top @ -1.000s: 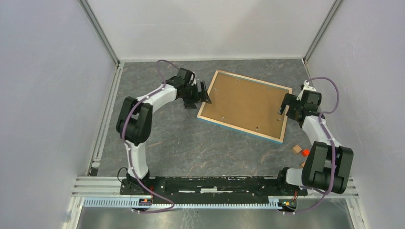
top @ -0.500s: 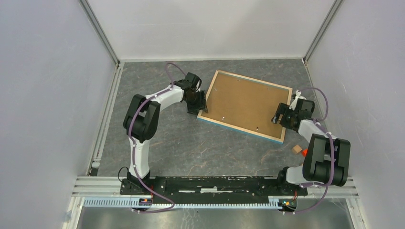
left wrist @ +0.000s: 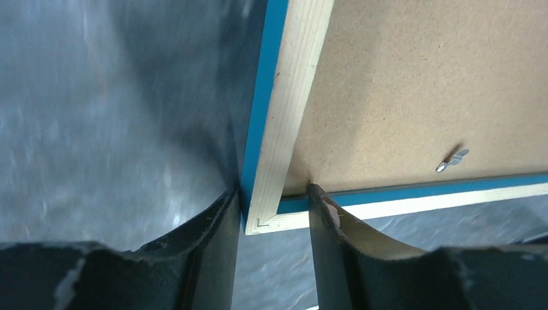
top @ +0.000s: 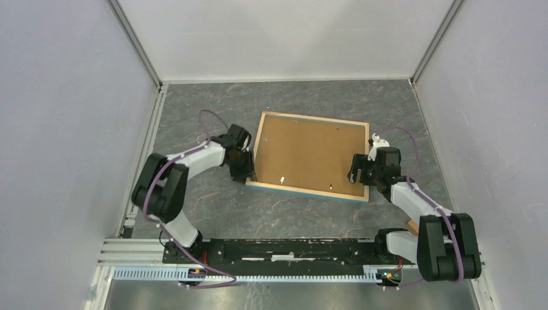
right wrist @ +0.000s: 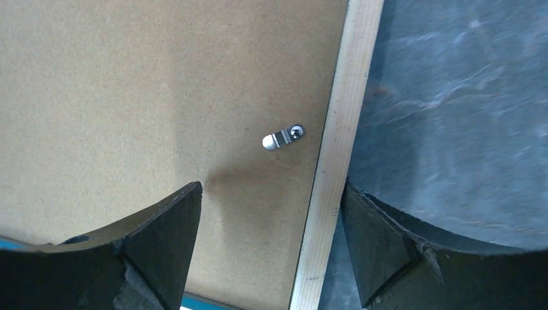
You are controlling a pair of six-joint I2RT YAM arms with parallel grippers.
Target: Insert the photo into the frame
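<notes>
The frame (top: 313, 118) has shifted since half a second ago. It was skewed and farther back and to the right; now it lies nearer the arm bases, further left and squarer to them. It is back side up, and the brown backing board (top: 304, 152) fills its wooden rim. Both arms have drawn in with it. The left gripper (top: 245, 173) is at the frame's near left corner and the right gripper (top: 357, 173) is at the near end of its right side.

From overhead I can't make out how either grip stands; the wrist cameras settle it. The left wrist view shows that gripper's fingers (left wrist: 213, 239) closed narrow on the corner, one against the blue outer edge, the other inside the rim against the board. A small metal turn clip (left wrist: 452, 159) sits on the board just beyond. The right wrist view shows the other gripper's fingers (right wrist: 161, 239) spread wide. One is over the board, well inside the rim; the other is over the grey table (right wrist: 452, 97), just outside the rim. A second clip (right wrist: 283, 137) lies between them.
</notes>
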